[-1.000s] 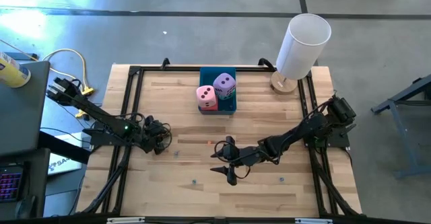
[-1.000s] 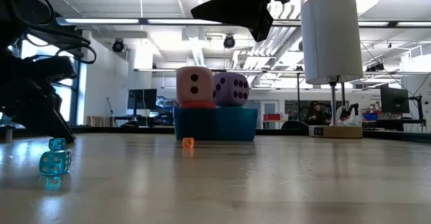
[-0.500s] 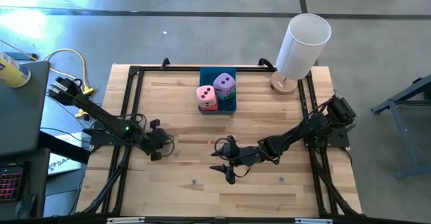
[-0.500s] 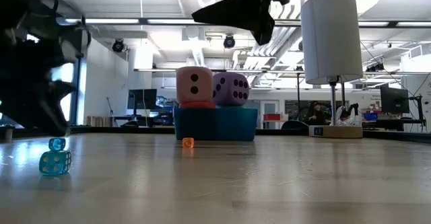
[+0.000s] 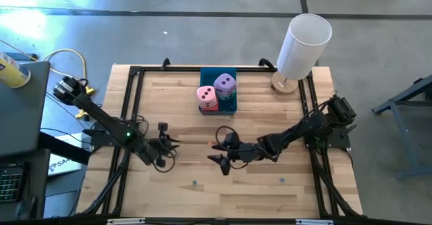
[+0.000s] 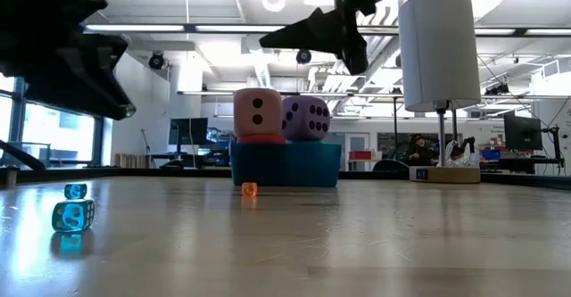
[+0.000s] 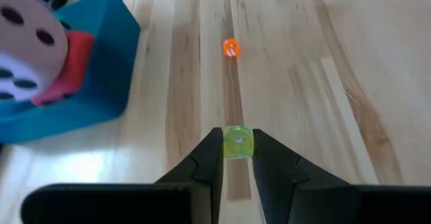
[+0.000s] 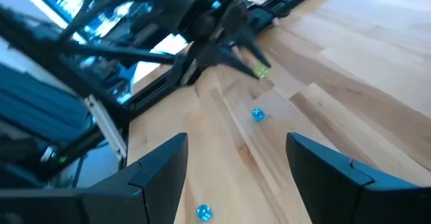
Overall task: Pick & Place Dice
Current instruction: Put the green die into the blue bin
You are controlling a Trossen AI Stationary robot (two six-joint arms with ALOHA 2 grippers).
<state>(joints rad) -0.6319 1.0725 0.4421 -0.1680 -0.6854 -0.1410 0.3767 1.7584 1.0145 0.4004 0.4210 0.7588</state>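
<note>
A blue rectangular tray (image 5: 229, 105) sits at the far middle of the wooden table (image 5: 270, 117). In it, a light pink die (image 5: 206, 97) with dark pips rests on top of a red die (image 7: 75, 57), of which only a sliver shows beneath it in the low and left wrist views. Beside the pink one, a lilac purple die (image 5: 225, 85) also sits in the tray. The tray's wall hides the lower parts of what it holds, but a teal cube can be made out there.

Small translucent dice lie on the bare wood: an orange one (image 6: 249, 189) just in front of the tray, and two blue ones (image 6: 72, 215), one just behind the other in the low view, towards the left side.

The left gripper (image 7: 237, 158) hangs above the table left of centre, its fingers (image 7: 210, 158) pinched narrowly on a tiny yellow-green die (image 7: 238, 142). The right wrist view shows this same die at the left gripper's fingertips.

The right gripper (image 5: 221, 153) hovers near the table's middle, its fingers spread wide with nothing between them.

A white cylinder (image 5: 304, 46) on a round wooden base (image 5: 282, 83) stands at the far right corner. A yellow container (image 5: 13, 72) off the table to the left is cut off by the picture's edge, and its lettering cannot be read.
</note>
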